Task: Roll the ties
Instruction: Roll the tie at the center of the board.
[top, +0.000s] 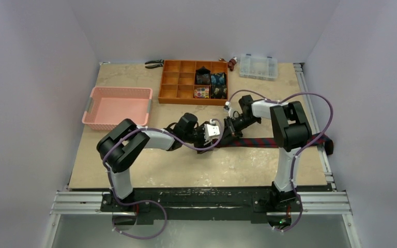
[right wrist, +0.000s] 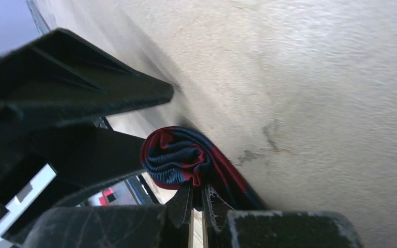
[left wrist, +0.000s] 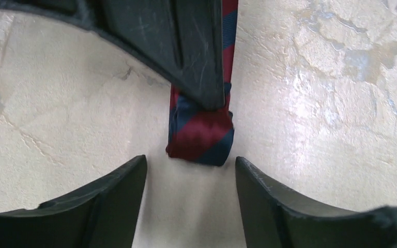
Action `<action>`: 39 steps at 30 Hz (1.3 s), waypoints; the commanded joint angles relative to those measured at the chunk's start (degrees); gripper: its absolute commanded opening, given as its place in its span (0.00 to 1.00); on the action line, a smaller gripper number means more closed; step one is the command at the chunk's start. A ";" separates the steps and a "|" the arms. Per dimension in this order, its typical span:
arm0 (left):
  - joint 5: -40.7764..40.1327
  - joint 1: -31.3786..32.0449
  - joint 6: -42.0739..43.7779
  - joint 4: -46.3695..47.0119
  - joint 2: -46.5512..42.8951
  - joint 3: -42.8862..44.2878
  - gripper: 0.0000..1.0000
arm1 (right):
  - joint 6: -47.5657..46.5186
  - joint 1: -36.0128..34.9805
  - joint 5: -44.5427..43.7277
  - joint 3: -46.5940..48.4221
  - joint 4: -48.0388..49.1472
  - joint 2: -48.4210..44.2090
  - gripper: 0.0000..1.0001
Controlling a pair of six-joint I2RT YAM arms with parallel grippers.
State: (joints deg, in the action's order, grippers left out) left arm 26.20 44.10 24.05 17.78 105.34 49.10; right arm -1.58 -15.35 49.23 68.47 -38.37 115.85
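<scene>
A dark navy tie with red diagonal stripes (top: 284, 142) lies along the table toward the right edge. Its left end is rolled into a small coil (right wrist: 178, 157), also seen in the left wrist view (left wrist: 200, 137). My right gripper (right wrist: 197, 194) is shut on this coil, pinching its inner layers; it sits mid-table (top: 231, 128). My left gripper (left wrist: 190, 163) is open, its fingertips on either side just short of the coil, not touching it; it faces the right gripper (top: 212, 130). Rolled ties, black (top: 203, 76), blue (top: 217, 80) and multicoloured (top: 201, 92), sit in the organiser compartments.
An orange compartment organiser (top: 178, 82) stands at the back centre. A pink basket (top: 116, 106) is at the left. A clear plastic box (top: 258, 66), pliers (top: 154, 63) and a small red object (top: 231, 63) lie along the back edge. Purple cables loop from both arms.
</scene>
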 commanded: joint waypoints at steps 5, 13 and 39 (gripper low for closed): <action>10.01 -2.26 -9.06 15.68 4.92 -5.77 0.65 | -5.24 1.82 -6.89 0.50 -2.69 6.12 0.00; 10.65 -0.26 -7.77 22.46 11.26 -1.82 0.58 | -7.27 1.82 -5.38 2.44 -4.41 8.92 0.00; 3.03 -0.50 -4.08 -2.98 7.74 0.81 0.22 | -2.44 0.50 -4.92 0.87 1.99 -1.33 0.29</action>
State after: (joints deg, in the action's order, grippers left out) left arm 33.08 44.01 20.12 25.61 111.44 51.57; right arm -5.74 -14.55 47.57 68.12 -39.72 113.14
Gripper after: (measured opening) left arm 0.315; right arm 0.343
